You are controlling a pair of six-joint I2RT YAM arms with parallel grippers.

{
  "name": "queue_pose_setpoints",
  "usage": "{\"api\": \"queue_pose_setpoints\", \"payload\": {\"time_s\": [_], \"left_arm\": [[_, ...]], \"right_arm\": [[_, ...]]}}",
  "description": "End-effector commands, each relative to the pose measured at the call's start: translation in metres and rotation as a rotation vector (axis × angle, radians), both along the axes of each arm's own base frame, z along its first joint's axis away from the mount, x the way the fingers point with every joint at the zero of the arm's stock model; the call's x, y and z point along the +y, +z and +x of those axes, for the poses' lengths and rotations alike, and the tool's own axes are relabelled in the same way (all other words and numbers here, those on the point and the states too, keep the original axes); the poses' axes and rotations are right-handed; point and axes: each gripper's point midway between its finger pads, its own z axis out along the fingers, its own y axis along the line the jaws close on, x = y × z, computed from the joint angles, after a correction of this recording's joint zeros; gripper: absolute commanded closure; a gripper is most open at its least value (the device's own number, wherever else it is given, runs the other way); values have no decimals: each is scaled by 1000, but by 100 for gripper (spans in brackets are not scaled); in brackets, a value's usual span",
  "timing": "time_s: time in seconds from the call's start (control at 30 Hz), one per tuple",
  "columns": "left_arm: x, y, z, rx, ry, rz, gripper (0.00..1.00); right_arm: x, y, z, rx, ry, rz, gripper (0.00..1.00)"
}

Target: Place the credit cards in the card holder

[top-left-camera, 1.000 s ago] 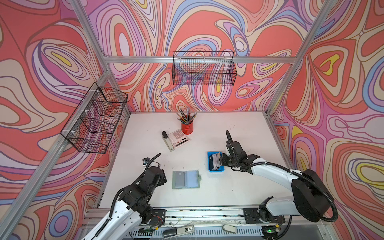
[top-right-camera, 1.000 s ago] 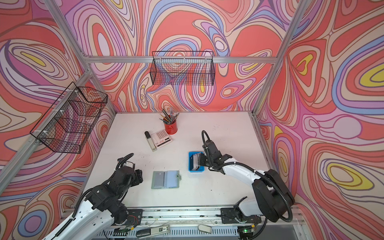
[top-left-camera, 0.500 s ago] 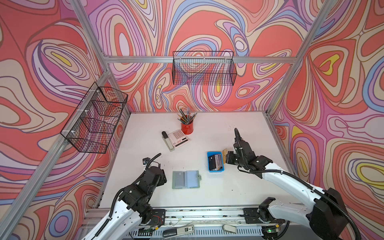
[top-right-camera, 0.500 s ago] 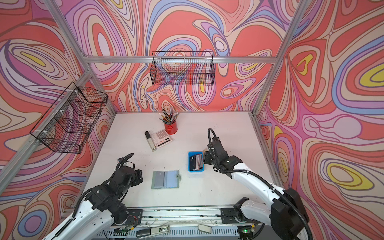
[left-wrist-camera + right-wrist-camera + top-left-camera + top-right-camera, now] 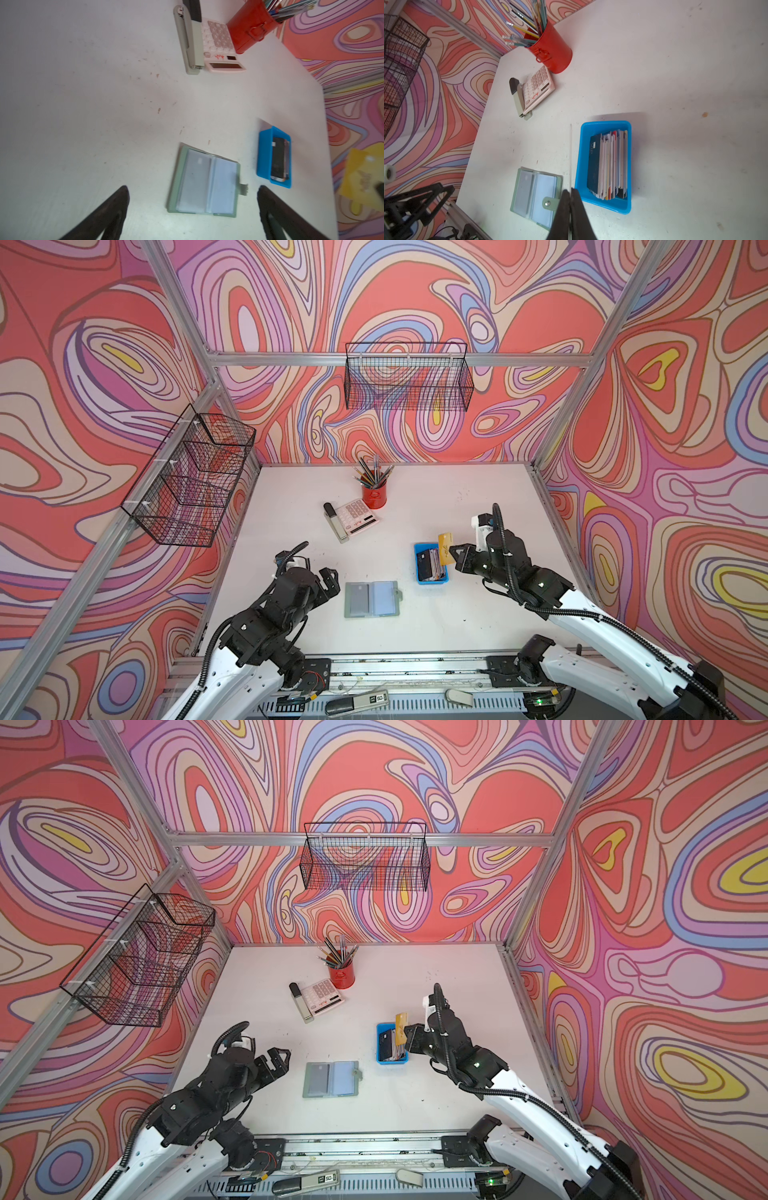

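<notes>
Yellow plastic card [image 5: 445, 548] pinched by one end in my right gripper [image 5: 453, 553], short of the sage-green leather-like card holder [image 5: 371, 598] — it may pivot, missing the sleeve.

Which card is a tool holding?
The yellow card, in the right tool; the others stand in the blue tray, one grey card in the card holder.

right gripper [image 5: 452, 558]: a second ago down in the tray [image 5: 432, 581]; now drawn back toward 3 o'clock and raised, jaws pinched on a card [image 5: 445, 548].
card: yellow; earlier among the cards [image 5: 429, 566] in the tray, now out of them, on edge in the air over the tray's 2 o'clock corner.
right arm [image 5: 590, 614]: elbow has swung out toward 5 o'clock; forearm now stretched long and low.
</notes>
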Motion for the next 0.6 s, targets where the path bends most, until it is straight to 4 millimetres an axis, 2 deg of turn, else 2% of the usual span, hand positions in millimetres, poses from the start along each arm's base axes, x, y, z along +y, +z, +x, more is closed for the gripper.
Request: {"api": "queue_pose_setpoints", "payload": {"time_s": [0.0, 0.2, 0.3, 0.43, 0.57], "left_arm": [[-16, 3, -9, 97, -21, -100, 0], [-28, 3, -11, 171, -53, -119, 0], [-25, 3, -12, 170, -50, -105, 0], [-26, 5, -11, 132, -67, -115, 0], [-19, -5, -3, 78, -64, -45, 0]], "right_arm": [[23, -5, -10, -3, 41, 18, 100], [50, 2, -16, -14, 80, 65, 100], [63, 4, -17, -32, 91, 81, 100], [84, -2, -16, -44, 116, 78, 100], [114, -11, -19, -57, 158, 82, 100]]}}
